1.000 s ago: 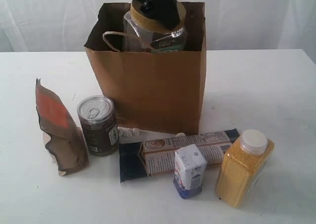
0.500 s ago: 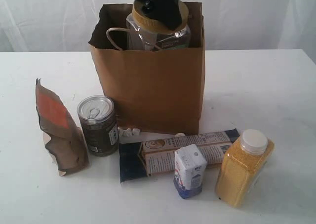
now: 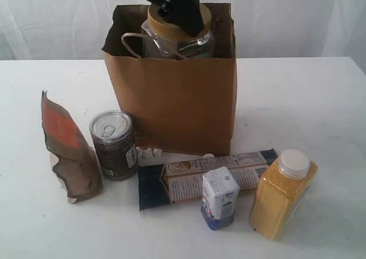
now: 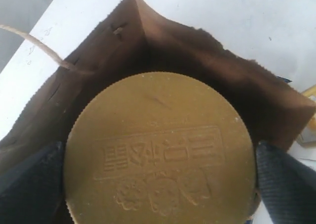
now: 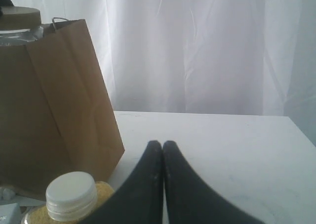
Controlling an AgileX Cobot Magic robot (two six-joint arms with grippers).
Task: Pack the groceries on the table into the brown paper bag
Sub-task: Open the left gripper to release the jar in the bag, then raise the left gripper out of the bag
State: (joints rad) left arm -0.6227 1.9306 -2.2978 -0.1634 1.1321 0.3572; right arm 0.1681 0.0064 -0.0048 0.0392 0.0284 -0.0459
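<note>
The clear jar point(image 3: 178, 42) with its tan lid point(image 4: 160, 150) hangs half inside the mouth of the brown paper bag point(image 3: 174, 104), which stands upright on the table point(image 3: 309, 99). My left gripper point(image 3: 174, 4) is spread wide around the jar's lid, one finger point(image 4: 29, 177) on each side. In front of the bag lie the orange-brown pouch point(image 3: 66, 150), the dark pull-tab can point(image 3: 113, 144), the long navy packet point(image 3: 200, 176), the small white-blue carton point(image 3: 219, 197) and the yellow-grain bottle point(image 3: 283, 193). My right gripper point(image 5: 163, 145) is shut and empty, raised in front and to the right of that bottle point(image 5: 71, 197).
Tiny white crumbs point(image 3: 150, 152) lie at the bag's foot. One twisted handle loop point(image 3: 132, 44) hangs inside the bag beside the jar. A white curtain point(image 5: 197, 46) closes off the back of the table.
The left gripper has lowered the jar a little deeper into the bag and shifted it slightly left. The bag's walls shifted with it. The right gripper and the other groceries stayed put.
</note>
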